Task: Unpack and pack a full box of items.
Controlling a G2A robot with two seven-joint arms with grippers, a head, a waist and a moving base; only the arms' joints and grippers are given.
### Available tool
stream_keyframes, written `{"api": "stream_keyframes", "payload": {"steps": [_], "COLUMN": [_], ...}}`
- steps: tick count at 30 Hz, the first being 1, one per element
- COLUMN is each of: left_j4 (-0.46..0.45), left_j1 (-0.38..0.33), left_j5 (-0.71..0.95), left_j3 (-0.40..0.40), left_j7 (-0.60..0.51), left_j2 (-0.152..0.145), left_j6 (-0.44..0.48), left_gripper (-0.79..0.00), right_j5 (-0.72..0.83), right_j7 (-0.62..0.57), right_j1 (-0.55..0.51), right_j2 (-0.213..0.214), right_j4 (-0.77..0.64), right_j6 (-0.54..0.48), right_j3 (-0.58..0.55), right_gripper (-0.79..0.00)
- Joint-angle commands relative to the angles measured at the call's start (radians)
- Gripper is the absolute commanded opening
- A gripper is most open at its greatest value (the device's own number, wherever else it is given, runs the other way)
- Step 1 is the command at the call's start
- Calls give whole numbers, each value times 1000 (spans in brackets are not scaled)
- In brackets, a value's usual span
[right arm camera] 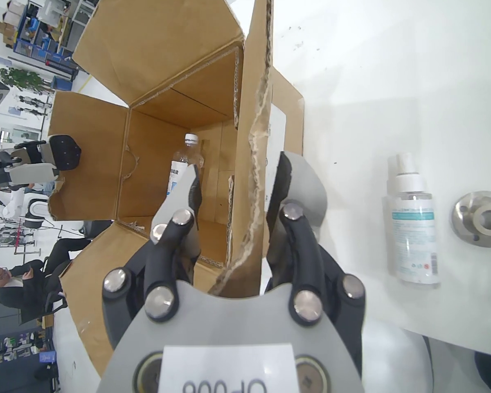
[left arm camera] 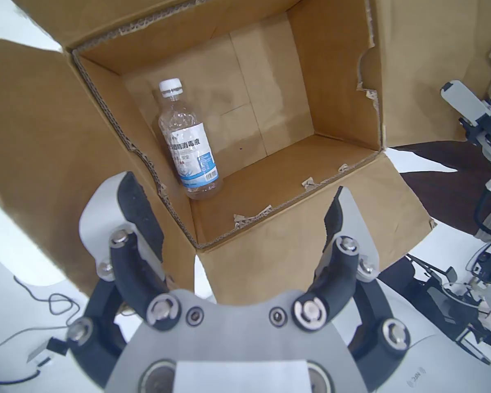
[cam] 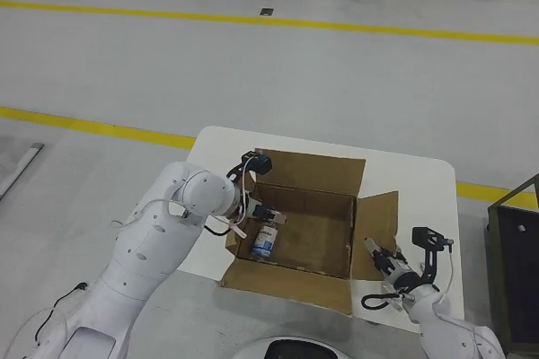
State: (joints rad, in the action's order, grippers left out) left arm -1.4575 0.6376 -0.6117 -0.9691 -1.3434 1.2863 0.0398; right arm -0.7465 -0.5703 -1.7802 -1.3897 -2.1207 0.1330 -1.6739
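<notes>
My left gripper (cam: 277, 216) (left arm camera: 235, 190) hangs over the left part of the open brown cardboard box (cam: 314, 169) (left arm camera: 335, 95) (right arm camera: 155, 22). The box sits in the middle of the top view on the white table (cam: 413, 179). The gripper's fingers stand wide apart with nothing held between them. Just below it in that view lies the clear plastic bottle with a white cap and a blue-and-white label (cam: 266, 242) (left arm camera: 189, 161) (right arm camera: 179, 167). It rests on the box floor, in the lower left corner of the inside, along the left wall.

My right gripper (cam: 377, 256) (right arm camera: 239, 163) is at the lower right of the top view, at the box's right-hand flap (cam: 382, 224) (right arm camera: 257, 132). Its fingers are apart, one on each side of the flap's torn edge; I cannot tell whether they touch the cardboard. On the table outside the box, beyond that flap, lie a clear spray bottle with a white nozzle (right arm camera: 411, 222) and, just beside it, a round metal flange (right arm camera: 480, 218).
</notes>
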Motion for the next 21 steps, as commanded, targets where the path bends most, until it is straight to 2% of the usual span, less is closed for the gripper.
{"api": "stream_keyframes", "payload": {"steps": [1,7,12,13,14,15,16,17,21], "left_j4": [-38,-108,-179,-193,-203,-212,-219,-221,-224], "left_j1": [41,89,132,140,149,157,166,172,179], "left_j5": [-6,-59,-123,-127,-128,-128,-116,-99,-87], "left_j3": [-24,-58,-83,-88,-94,-99,-104,-110,-118], "left_j7": [23,57,83,86,90,92,94,93,84], "left_j2": [-10,-27,-41,-44,-46,-48,-49,-51,-55], "left_j6": [12,31,31,32,34,37,40,43,50], "left_gripper": [0,0,0,0,0,0,0,0,0], "right_j5": [8,-78,-315,-363,-400,-440,-480,-536,-678], "right_j7": [13,-11,-53,-60,-72,-86,-99,-113,-131], "right_j1": [-20,-87,-151,-160,-166,-168,-167,-161,-113], "right_j2": [3,17,30,32,34,36,38,40,44], "right_j4": [-28,-85,-107,-101,-94,-85,-69,-53,24], "right_j6": [-10,-20,-21,-21,-22,-31,-34,-42,-75], "right_j3": [-38,-155,-217,-221,-218,-210,-201,-185,-85], "right_gripper": [0,0,0,-62,-351,-440,-591,-785,-785]}}
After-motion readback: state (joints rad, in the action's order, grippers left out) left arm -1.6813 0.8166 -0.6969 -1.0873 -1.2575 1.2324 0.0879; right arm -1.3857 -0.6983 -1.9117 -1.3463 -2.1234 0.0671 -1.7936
